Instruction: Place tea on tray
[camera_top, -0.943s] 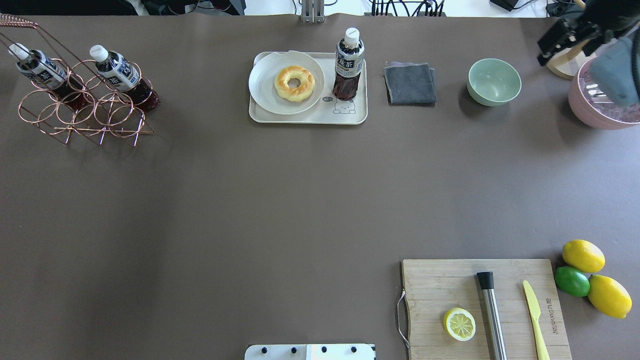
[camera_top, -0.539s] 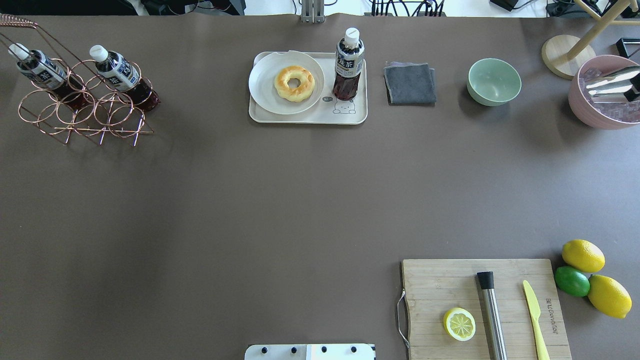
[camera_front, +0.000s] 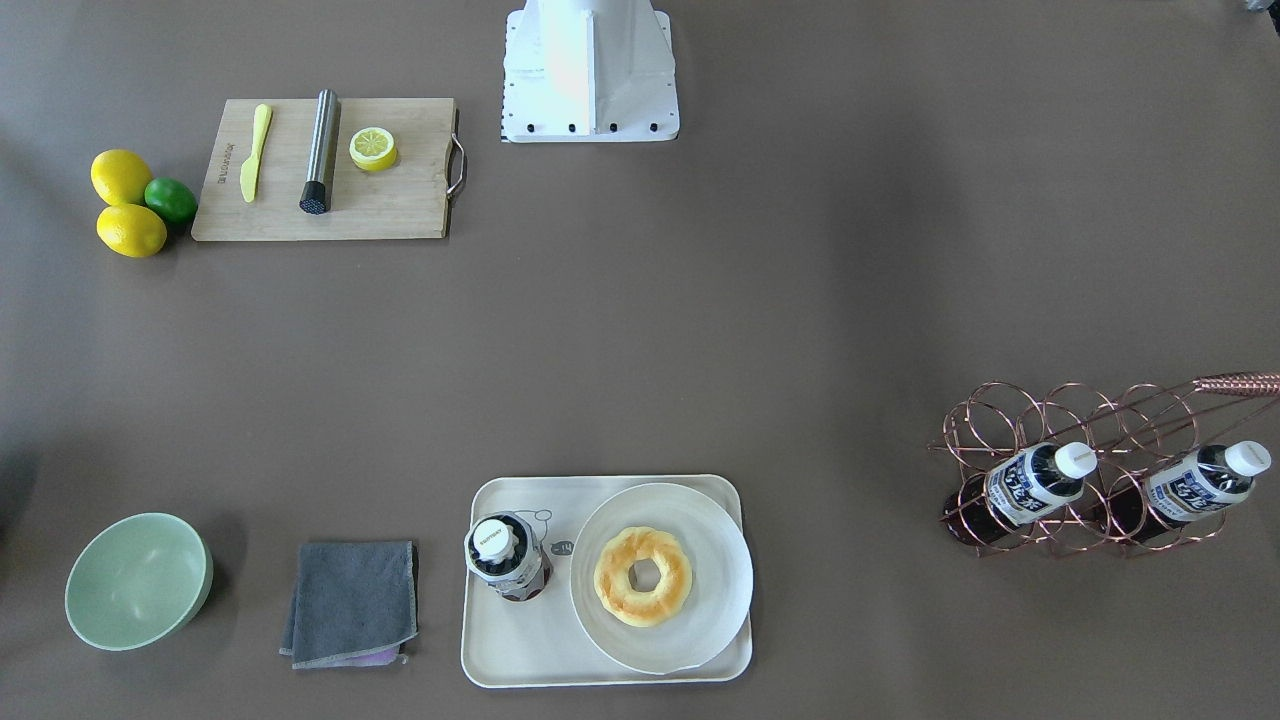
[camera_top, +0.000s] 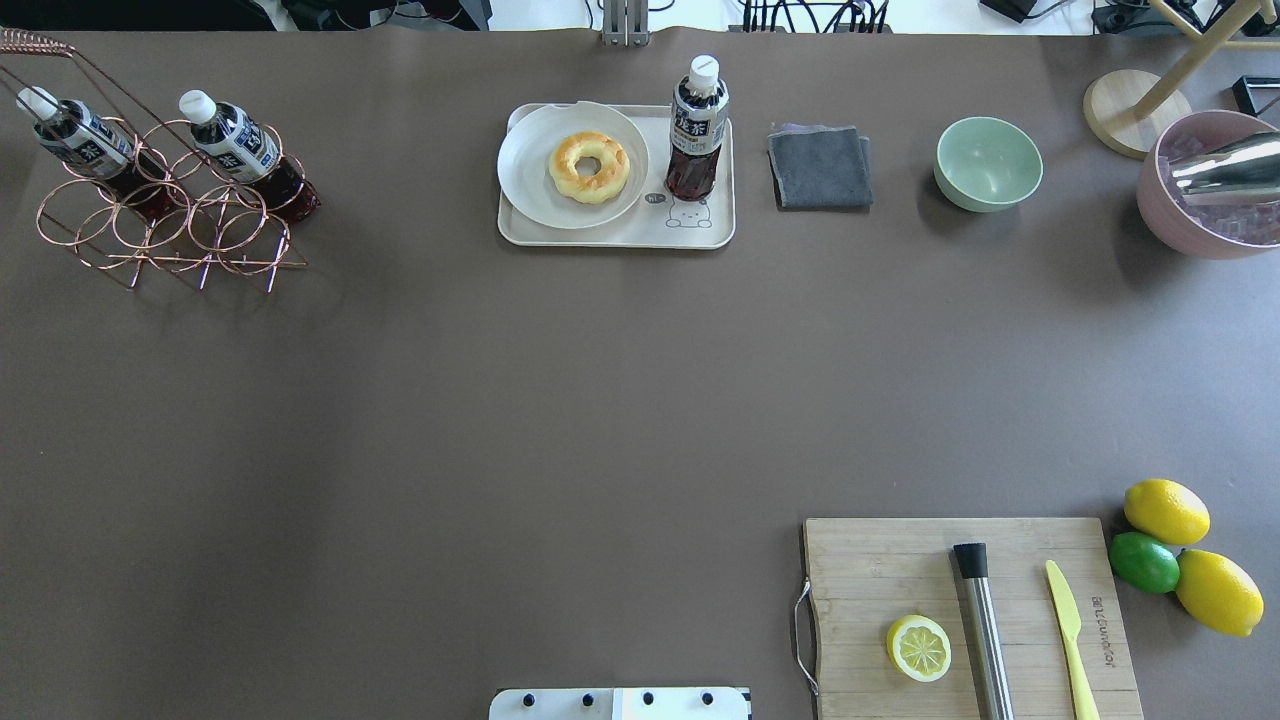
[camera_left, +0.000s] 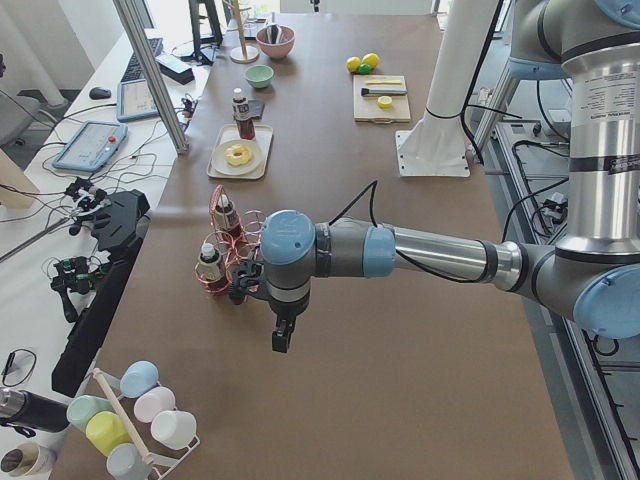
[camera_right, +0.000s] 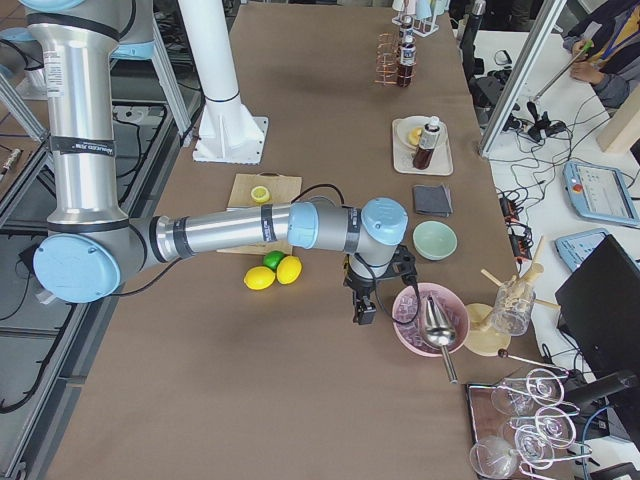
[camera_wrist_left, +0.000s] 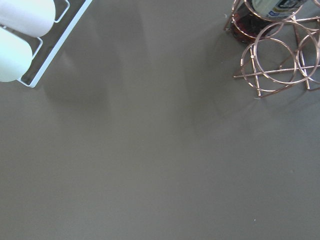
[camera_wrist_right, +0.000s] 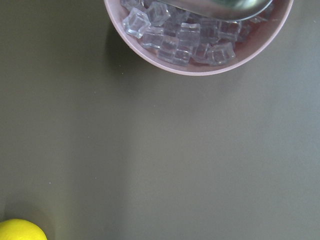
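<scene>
Base is seen at the near edge, centre. To the near right a board is laid flat w/ a lemon half, a steel rod and a yellow knife on it. Just off its right side two lemons and a lime are bunched together, touching. L gripper is seen only in the left side view, pointed down over bare table just beside the rack; whether it is wide or narrow can't be told. R gripper is seen only in the right side view, pointed down over the table btw the lemons and a pink bowl, close to the bowl; its opening can't be told either. Along the far row, left to right: two bottles are laid slanted in the rack's rings, caps toward the far left. The tray is set at far centre. The tea is stood upright on the tray's right part, cap on, just beyond the bear drawing and just beside a plate, on which a donut is laid. Right of the tray a folded grey cloth is laid, then a green bowl. At the far right the pink bowl is filled w/ ice, and a metal scoop is rested in it.
</scene>
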